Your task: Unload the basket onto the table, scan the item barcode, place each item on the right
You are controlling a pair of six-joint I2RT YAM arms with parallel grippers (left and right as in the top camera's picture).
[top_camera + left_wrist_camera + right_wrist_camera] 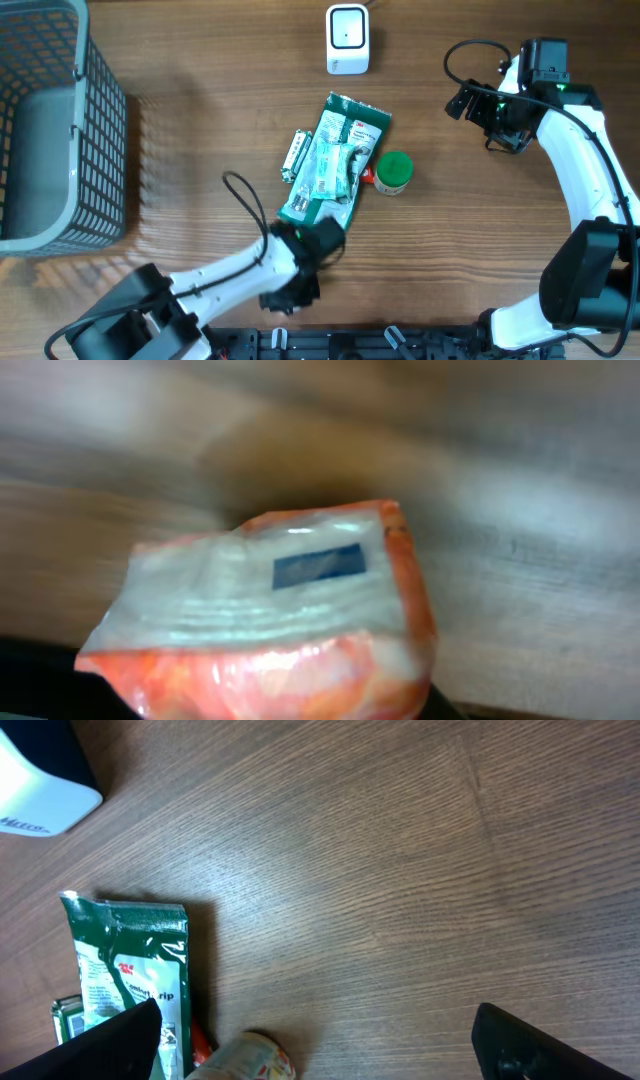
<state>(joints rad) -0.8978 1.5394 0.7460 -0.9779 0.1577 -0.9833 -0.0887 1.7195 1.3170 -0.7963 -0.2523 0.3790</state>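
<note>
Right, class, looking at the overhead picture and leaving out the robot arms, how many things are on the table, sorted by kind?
Baskets: 1, the grey basket
Scanners: 1, the white scanner
Packets: 4, the large green packet, the small packet on top of it, the small one at its left and the red one by the jar
Jars: 1, the green-lidded jar
Total: 7

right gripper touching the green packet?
Apart. Overhead shows the right gripper open, with bare table between it and the green packet; the right wrist view agrees.
</note>
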